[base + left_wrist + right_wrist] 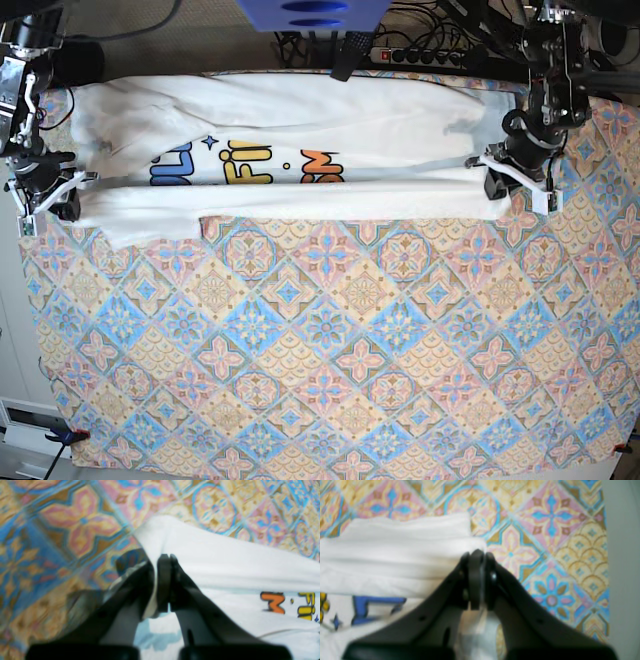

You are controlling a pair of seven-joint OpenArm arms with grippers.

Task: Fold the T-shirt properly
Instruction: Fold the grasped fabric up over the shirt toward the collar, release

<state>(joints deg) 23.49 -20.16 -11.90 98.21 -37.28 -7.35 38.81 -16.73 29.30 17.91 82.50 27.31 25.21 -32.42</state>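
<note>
A: At the far edge of the patterned tablecloth (pixel 330 340): left gripper (pixel 163 580) clamped on a pinch of the T-shirt (pixel 300 160), jaws pressed together with white cloth between.

B: Same on the other side?

A: Yes. Right gripper (pixel 477 577) closed on a fold at the opposite end. Both ends held, probably to keep the folded strip taut and straight.

B: And beyond the grips?

A: Shirt stretched lengthwise between them, lower part doubled over, print partly covered. Further folds likely needed.
</note>
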